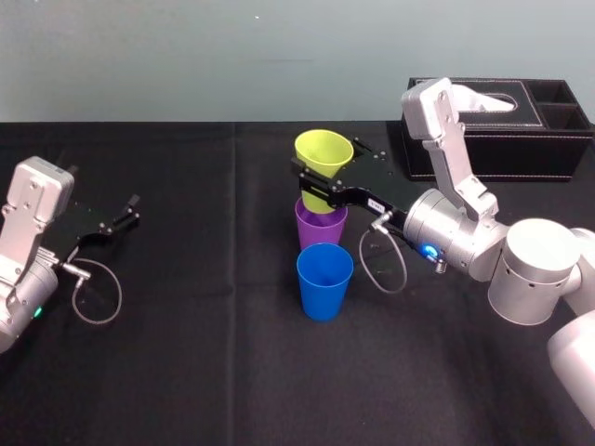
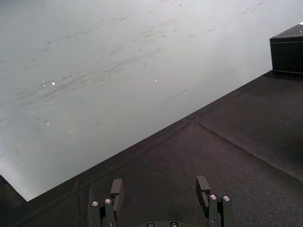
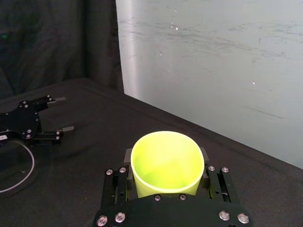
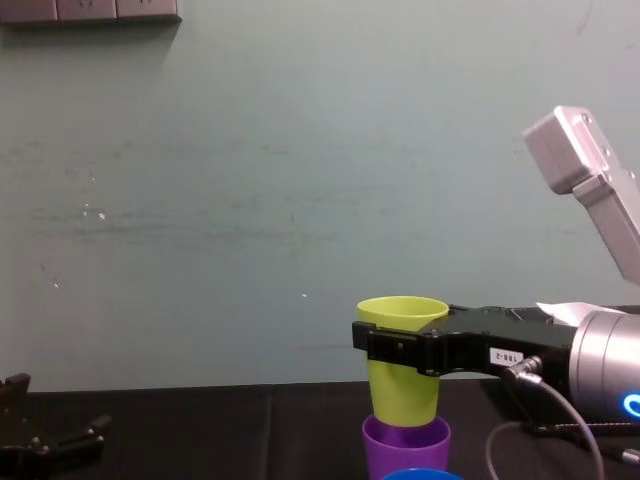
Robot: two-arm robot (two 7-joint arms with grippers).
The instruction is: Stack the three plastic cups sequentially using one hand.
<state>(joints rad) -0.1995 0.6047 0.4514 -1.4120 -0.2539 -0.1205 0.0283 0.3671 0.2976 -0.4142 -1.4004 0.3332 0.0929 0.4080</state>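
— What do we see at the jaws?

— The right gripper (image 3: 165,160) is clenched on the yellow-green cup (image 3: 166,163), one finger on each side, just under its rim. The cup is upright and lifted off the table (image 1: 186,325).

— Any writing we can read?

— A small white label (image 4: 503,357) on the gripper's black body. We make it out as "188-2", though we are not sure of every digit.

— How does the cup look?

— Smooth, tapered, wide at the mouth. From the right wrist we look straight into it and see its plain yellow-green wall and floor.

— And where is it?

— Directly above the purple cup (image 4: 405,440), near the table's middle. From the chest its base meets the purple mouth; we cannot tell whether they touch. The blue cup (image 1: 324,279) stands upright just beside the purple one, on the side nearer us.

— Farther out?

— A black tissue box (image 1: 502,139) sits behind the right arm, white tissue at its slot and open compartments at its right end. The left gripper (image 1: 135,210) rests at the table's left, fingers spread, well apart from the cups.
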